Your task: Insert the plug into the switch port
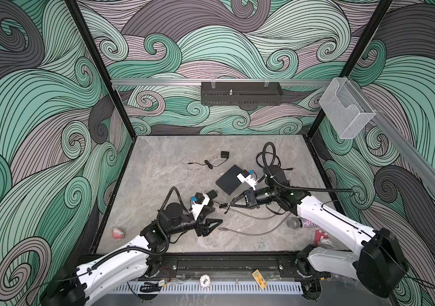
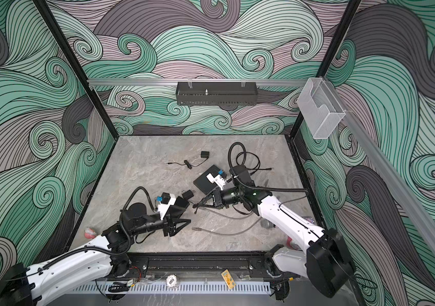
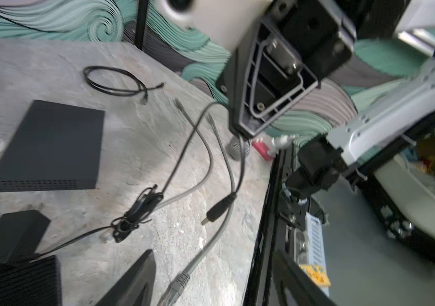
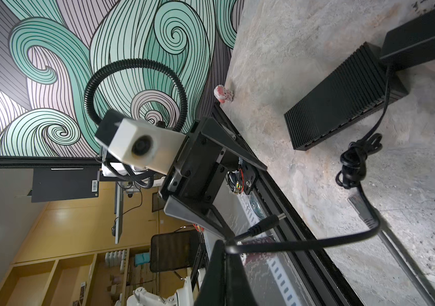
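My right gripper (image 4: 225, 245) is shut on the thin black cable (image 4: 317, 242) just behind its barrel plug (image 4: 264, 224). The plug sticks out free above the table, also seen in the left wrist view (image 3: 219, 209). In both top views this gripper (image 1: 231, 204) hovers mid-table. The switch (image 4: 343, 98), a ribbed black box with a row of ports along one side, lies beside a black power adapter (image 4: 423, 39) and apart from the plug. My left gripper (image 1: 212, 227) is open and raised near the front; a grey network connector (image 3: 176, 286) lies on the table below its fingers (image 3: 131, 286), not gripped.
A flat black box (image 1: 231, 180) sits behind the right gripper. A grey cable (image 1: 251, 230) loops across the front, with a microphone (image 1: 294, 223) at its right. A second adapter (image 1: 224, 154) with its lead lies at the back. A pink toy (image 1: 117, 233) sits front left.
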Motion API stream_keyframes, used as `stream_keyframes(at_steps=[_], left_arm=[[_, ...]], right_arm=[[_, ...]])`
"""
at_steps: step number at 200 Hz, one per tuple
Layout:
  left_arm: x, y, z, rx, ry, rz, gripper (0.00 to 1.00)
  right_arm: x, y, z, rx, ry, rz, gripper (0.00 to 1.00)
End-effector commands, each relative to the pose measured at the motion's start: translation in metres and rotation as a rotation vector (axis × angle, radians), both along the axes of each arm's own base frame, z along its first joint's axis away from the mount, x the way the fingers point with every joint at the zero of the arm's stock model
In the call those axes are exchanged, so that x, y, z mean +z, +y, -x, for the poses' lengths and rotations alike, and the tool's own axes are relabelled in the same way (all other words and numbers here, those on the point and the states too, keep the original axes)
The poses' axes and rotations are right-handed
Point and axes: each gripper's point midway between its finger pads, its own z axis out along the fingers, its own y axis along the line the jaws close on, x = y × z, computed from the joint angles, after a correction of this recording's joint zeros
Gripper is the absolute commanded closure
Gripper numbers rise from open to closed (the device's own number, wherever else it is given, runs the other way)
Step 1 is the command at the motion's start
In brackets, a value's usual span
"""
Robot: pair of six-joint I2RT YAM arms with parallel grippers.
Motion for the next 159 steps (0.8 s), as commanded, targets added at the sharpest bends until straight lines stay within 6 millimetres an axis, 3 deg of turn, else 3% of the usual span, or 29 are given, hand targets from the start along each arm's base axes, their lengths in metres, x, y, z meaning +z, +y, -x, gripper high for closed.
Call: stream_keyframes(at_steps=[1,52,99,133,159], left_arm=[[0.009,-0.011,-0.011,-0.016,-0.210,-0.098,0.33],[0.005,-0.016,-0.009,-0.054,-0.283,-0.137,0.39],[0.006,-0.018,-0.002,-0.097,-0.342,-0.140,0.43],[0.011,-0.018,0.003,-0.116,-0.366,-0.136,0.60],[0.014,-0.019,0.004,-0.120,-0.364,-0.128,0.62]], right_arm=[[0.016,0.001,0.008,0.031,-0.003,-0.073,1.00],[0.020,-0.002,0.017,0.039,0.056,-0.108,1.00],[0.023,0.002,0.014,0.034,0.088,-0.144,1.00],[0.019,0.005,0.011,0.026,0.108,-0.156,1.00],[0.015,0.007,0.010,0.023,0.114,-0.150,1.00]])
